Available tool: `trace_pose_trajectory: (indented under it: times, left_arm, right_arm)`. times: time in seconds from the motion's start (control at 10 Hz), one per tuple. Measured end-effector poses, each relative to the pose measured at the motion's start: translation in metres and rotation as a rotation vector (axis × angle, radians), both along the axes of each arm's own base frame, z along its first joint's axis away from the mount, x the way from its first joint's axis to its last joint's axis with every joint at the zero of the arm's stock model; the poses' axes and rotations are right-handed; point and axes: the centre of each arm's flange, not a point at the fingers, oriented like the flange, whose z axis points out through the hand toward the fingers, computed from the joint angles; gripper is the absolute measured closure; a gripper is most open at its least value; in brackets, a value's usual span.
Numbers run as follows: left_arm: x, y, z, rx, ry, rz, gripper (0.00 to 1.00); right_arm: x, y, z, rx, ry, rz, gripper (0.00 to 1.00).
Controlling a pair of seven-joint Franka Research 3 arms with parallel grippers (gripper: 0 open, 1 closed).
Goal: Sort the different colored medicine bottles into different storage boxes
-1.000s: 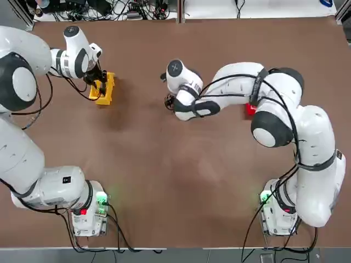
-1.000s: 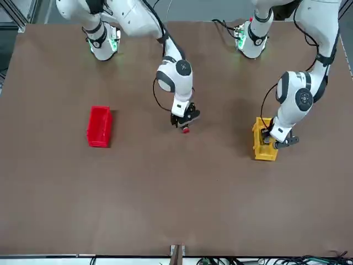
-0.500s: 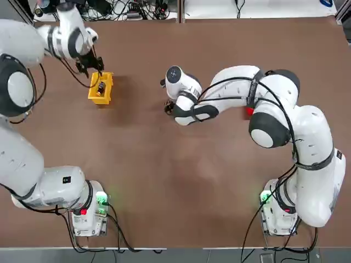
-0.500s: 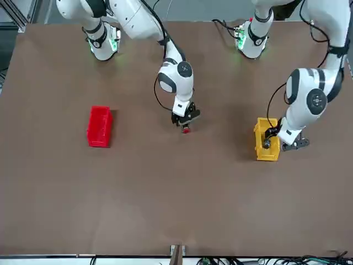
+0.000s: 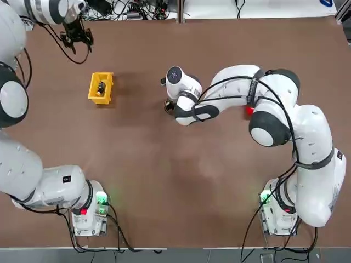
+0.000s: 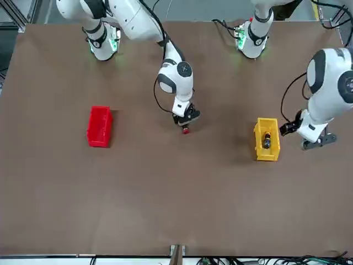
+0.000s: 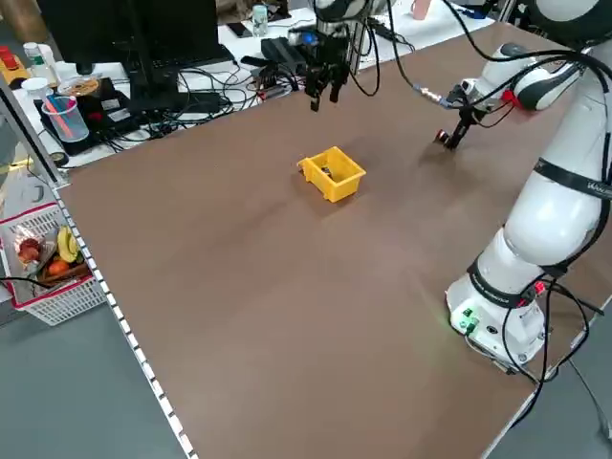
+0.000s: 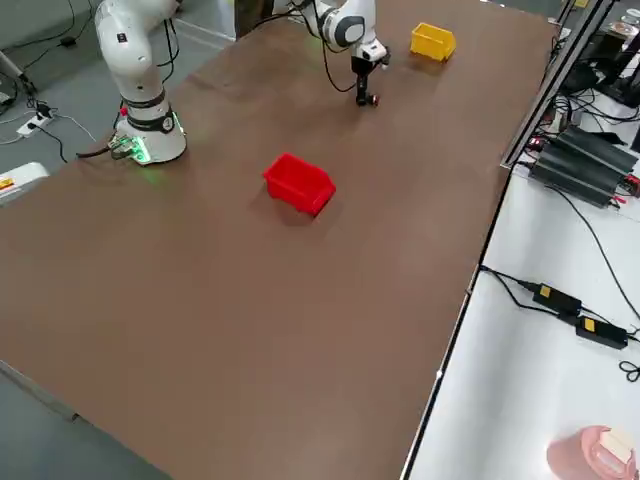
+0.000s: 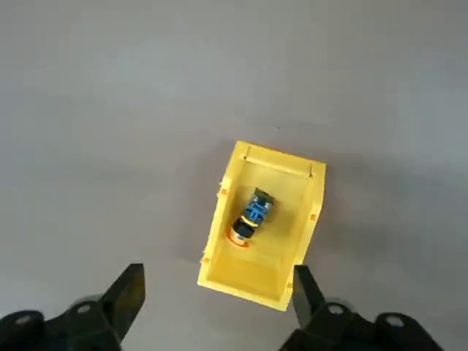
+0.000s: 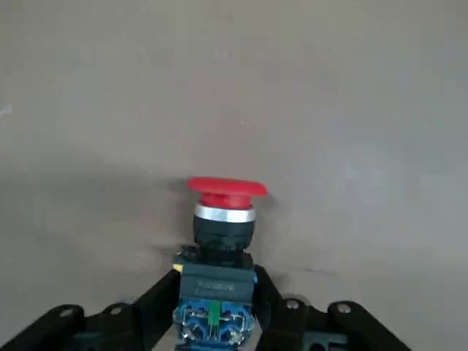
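Left claw (image 9: 212,303) withdrawn, open; yellow-capped bottle (image 9: 247,218) in yellow box (image 9: 300,219).

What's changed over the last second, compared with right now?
The left pincer left the yellow-capped bottle in the yellow box and withdrew, open, toward the table's far left corner. The right pincer has just shut on the red-capped bottle mid-table; the red box hasn't moved.

Robotics laboratory workspace. Indicated by two white arms bolted at one edge of a brown table (image 5: 181,181), bases lit green; cable bundles and power adapters (image 8: 560,300) along adjoining white benches; a dark monitor (image 7: 182,38) and cluttered desk beyond the far edge; a wire basket (image 7: 53,273) beside a corner.
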Motion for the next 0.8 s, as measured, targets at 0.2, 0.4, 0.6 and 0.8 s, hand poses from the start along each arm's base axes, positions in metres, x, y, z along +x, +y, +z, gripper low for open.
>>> trace_pose_trajectory:
  times: [0.2,0.4,0.6,0.8]
  left_arm:
    - [-0.008,0.005,0.05,-0.016,0.022,0.029,0.01]
    - [-0.012,0.007,0.113,-0.039,0.035,0.019,0.0]
    - [-0.012,0.009,0.149,-0.046,0.007,0.014,0.0]
    - [-0.017,-0.003,0.171,-0.048,0.018,-0.016,0.0]
  right_arm:
    - [0.037,-0.028,0.009,-0.004,-0.01,-0.042,0.58]
    - [0.109,-0.111,0.042,-0.08,0.004,-0.025,0.58]
    - [0.155,-0.21,0.1,-0.15,0.035,0.033,0.58]
    - [0.166,-0.312,0.14,-0.202,0.09,0.13,0.58]
